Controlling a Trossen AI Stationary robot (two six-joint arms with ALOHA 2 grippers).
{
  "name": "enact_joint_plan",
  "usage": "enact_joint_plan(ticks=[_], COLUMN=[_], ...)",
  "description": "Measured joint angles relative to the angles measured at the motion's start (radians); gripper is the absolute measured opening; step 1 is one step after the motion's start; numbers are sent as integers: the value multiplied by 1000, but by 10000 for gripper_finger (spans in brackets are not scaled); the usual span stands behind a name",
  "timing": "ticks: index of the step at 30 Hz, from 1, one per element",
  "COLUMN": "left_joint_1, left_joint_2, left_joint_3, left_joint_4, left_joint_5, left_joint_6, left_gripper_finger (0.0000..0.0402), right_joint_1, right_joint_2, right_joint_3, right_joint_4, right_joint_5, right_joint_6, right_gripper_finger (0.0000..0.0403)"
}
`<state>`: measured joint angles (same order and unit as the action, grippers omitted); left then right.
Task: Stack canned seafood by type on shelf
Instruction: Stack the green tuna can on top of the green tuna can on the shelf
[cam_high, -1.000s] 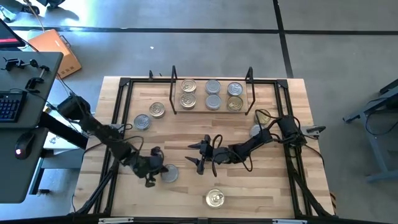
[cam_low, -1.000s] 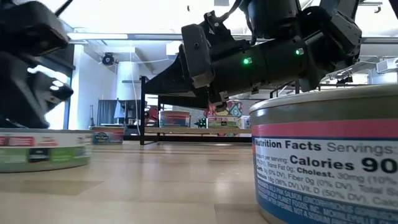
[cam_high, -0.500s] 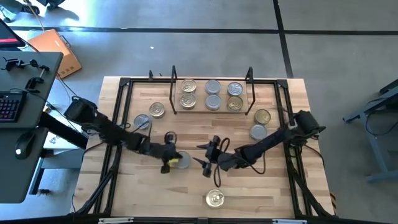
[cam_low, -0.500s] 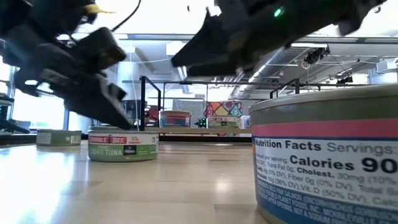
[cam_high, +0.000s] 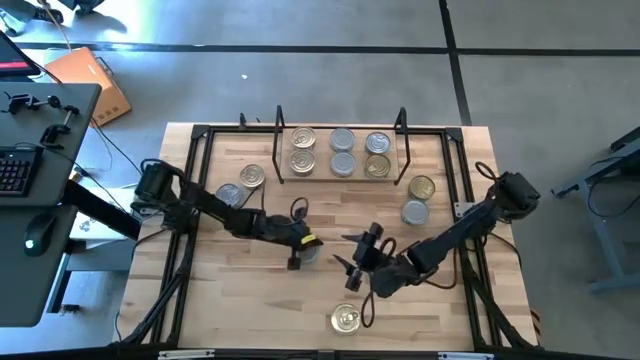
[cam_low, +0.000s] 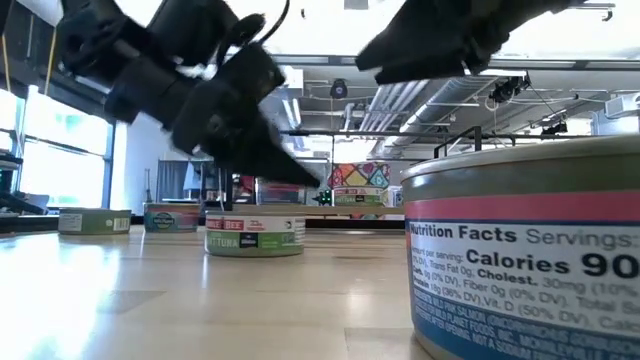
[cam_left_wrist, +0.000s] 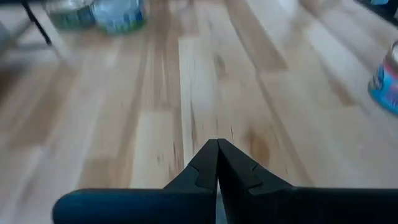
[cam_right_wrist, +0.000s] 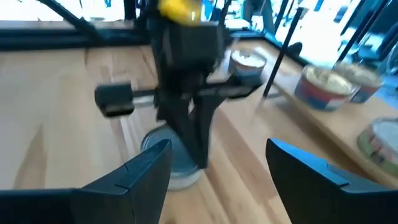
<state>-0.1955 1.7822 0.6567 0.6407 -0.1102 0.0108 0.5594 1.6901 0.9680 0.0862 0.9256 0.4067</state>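
My left gripper (cam_high: 300, 252) is shut, with its tips down at a silver-lidded, green-labelled tin (cam_high: 311, 256) near the table's middle. The tin stands flat on the wood (cam_low: 255, 238). My right gripper (cam_high: 355, 266) hangs open just to the tin's right, raised off the table and facing it, with nothing between its fingers (cam_right_wrist: 149, 171). The shelf (cam_high: 322, 176) at the far edge holds several tins in two rows. A gold-lidded tin (cam_high: 346, 320) stands near the front edge. Two tins (cam_high: 240, 186) stand to the left of the shelf and two (cam_high: 417, 199) to its right. My left gripper holds its shut fingertips (cam_right_wrist: 198, 146) just above the tin. They slant down from the table's left to just over the tin's top. The tin stays upright, its base on the table.
A black tube frame (cam_high: 195, 175) runs round the table's edges. The near gold-lidded tin fills the low view's right side (cam_low: 520, 250). Bare wood lies between the middle tin and the shelf.
My left gripper has swept toward the table's right edge and a little toward the far edge, still shut. The silver-lidded tin has slid along the table with it, staying upright. My right gripper has risen and drawn toward the right edge, still open.
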Motion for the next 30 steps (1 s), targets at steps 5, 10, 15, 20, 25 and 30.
enact_joint_plan(ticks=[5,10,15,20,25,30], left_joint_1=[-8,-41,-89,-95,-49,11], left_joint_2=[-92,-237,-327,-293,-204,-114], left_joint_3=[54,37,-22,-122,-158,-157], left_joint_4=[-119,-318,-447,-262,-87,-54], left_joint_5=[-4,-5,-4,-7,-7,-6], left_joint_6=[53,43,-26,-90,-114,-124], left_gripper_finger=[0,0,0,0,0,0], right_joint_1=[2,12,0,-36,-84,-115], right_joint_2=[0,12,89,212,267,268], right_joint_3=[0,-1,-1,-1,-1,-1], right_joint_4=[-160,-300,-256,-24,131,194], right_joint_5=[-67,-123,-221,-277,-346,-388], right_joint_6=[166,280,291,175,111,69], right_gripper_finger=[254,254,254,254,254,254])
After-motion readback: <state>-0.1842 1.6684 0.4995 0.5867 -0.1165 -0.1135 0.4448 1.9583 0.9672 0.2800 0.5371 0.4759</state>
